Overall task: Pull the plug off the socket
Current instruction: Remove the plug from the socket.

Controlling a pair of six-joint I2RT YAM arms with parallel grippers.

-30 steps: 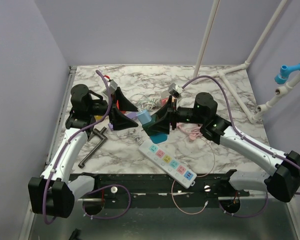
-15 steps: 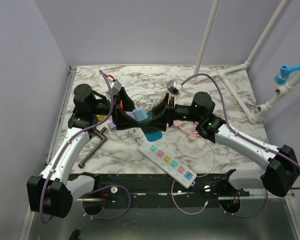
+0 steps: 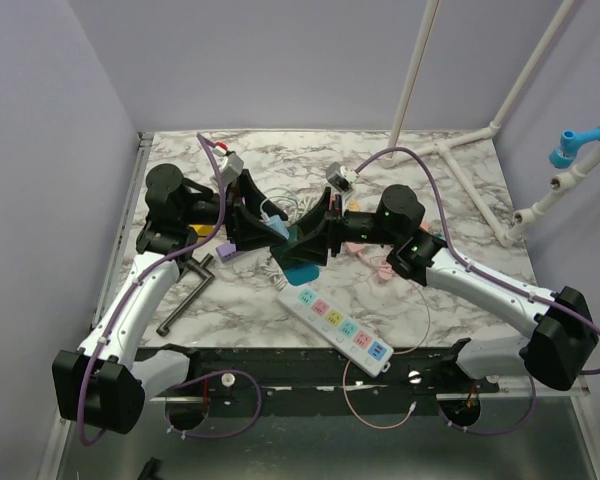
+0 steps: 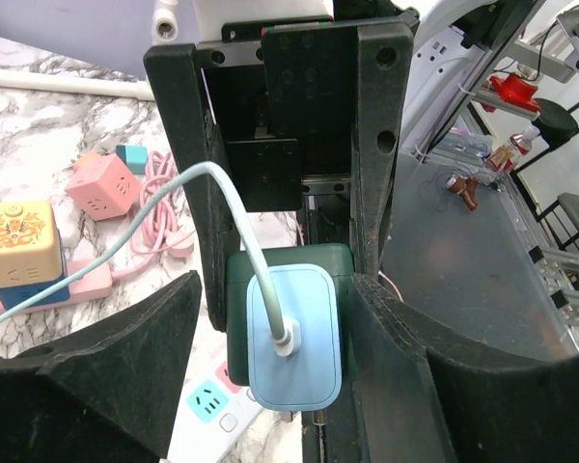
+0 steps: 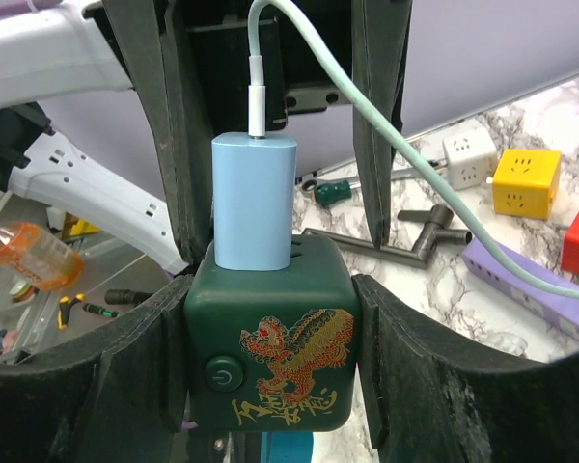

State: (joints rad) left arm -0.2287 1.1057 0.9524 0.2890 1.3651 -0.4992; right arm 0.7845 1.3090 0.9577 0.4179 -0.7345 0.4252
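We are counting two hands, one plug and one socket cube. The right hand (image 5: 268, 323) is gripping the dark green socket cube (image 5: 270, 371) by its sides, holding it up over the middle of the bench (image 3: 460, 200). The single pale blue plug (image 5: 254, 203) is sitting seated in the cube, its one cable (image 5: 386, 164) trailing off. The left hand (image 4: 282, 318) is straddling the plug, fingers parted, with a sliver of room on each side. One white power strip (image 3: 335, 322) is lying by the near edge.

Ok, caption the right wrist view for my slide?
Right claw grips the green socket cube, blue plug seated on top; left claw brackets the plug without touching.
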